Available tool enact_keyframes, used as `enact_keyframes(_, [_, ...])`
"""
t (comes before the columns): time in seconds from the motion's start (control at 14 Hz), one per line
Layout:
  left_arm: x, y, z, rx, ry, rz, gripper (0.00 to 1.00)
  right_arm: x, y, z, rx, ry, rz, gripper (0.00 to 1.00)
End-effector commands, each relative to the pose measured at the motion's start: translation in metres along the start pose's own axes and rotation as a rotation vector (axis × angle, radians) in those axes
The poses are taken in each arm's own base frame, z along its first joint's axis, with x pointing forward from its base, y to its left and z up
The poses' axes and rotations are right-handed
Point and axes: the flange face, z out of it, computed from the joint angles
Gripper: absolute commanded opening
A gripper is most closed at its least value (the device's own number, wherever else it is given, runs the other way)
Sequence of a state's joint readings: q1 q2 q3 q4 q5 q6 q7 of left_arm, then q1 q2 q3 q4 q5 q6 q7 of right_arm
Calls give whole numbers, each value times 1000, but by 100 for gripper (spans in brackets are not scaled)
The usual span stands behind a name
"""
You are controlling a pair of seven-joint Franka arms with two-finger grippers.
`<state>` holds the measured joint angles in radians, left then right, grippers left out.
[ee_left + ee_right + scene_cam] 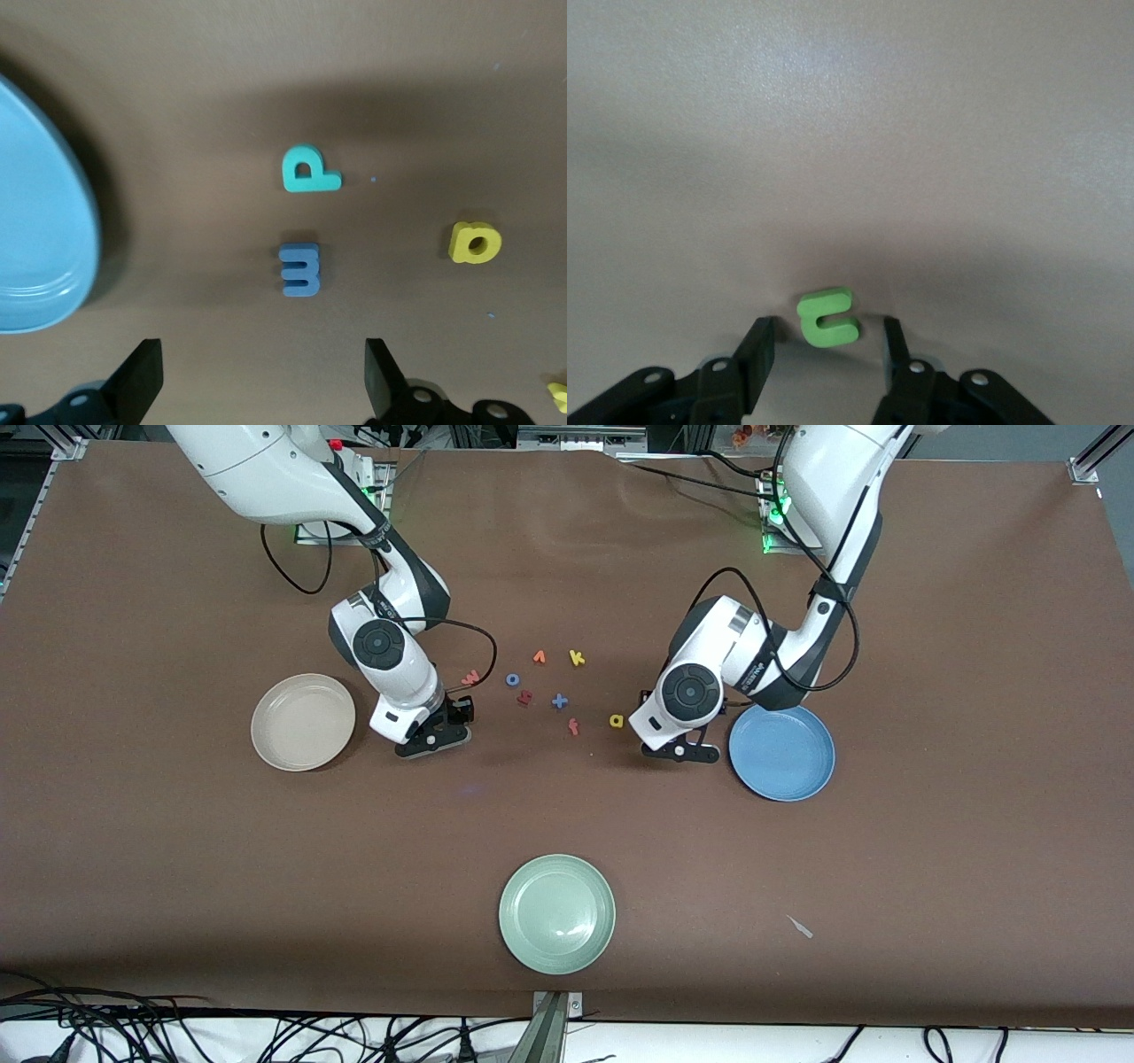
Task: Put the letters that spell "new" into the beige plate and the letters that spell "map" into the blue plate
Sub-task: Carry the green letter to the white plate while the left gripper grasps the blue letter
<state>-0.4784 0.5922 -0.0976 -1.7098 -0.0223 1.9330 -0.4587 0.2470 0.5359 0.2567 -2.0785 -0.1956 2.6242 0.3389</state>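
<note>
The green "n" (827,316) lies flat on the table right at the tips of my right gripper (827,332), whose jaws stand open with a small gap on each side. That gripper (434,737) is low beside the beige plate (270,731). My left gripper (680,751) hangs open beside the blue plate (802,775). Its wrist view shows the blue "m" (299,269) and teal "p" (310,169) ahead of the wide-open left gripper (264,381), with the yellow "a" (475,243) off to one side. The pinkish-red "w" (472,677) lies near the right hand.
Between the arms lie a blue "o" (512,679), orange "v" (539,657), yellow "k" (577,658), a dark red letter (524,698), a blue cross (560,701) and a small orange letter (574,727). A pale green plate (532,948) sits nearest the front camera.
</note>
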Motion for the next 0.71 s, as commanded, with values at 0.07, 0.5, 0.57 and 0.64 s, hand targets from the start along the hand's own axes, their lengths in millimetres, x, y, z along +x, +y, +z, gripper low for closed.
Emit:
enact_keyframes(0.07, [0, 6, 21, -29, 47, -9, 98, 7, -2, 2, 1, 20, -20, 48])
enact_keyframes(0.5, [1, 12, 46, -36, 74, 14, 93, 9, -2, -1, -10, 29, -48, 31])
enact_keyframes(0.57, [1, 12, 48, -36, 74, 13, 92, 14, 0, -4, -11, 34, -57, 29])
enact_keyframes(0.64, [0, 11, 52, -35, 72, 13, 88, 16, 2, -7, -16, 31, -63, 28])
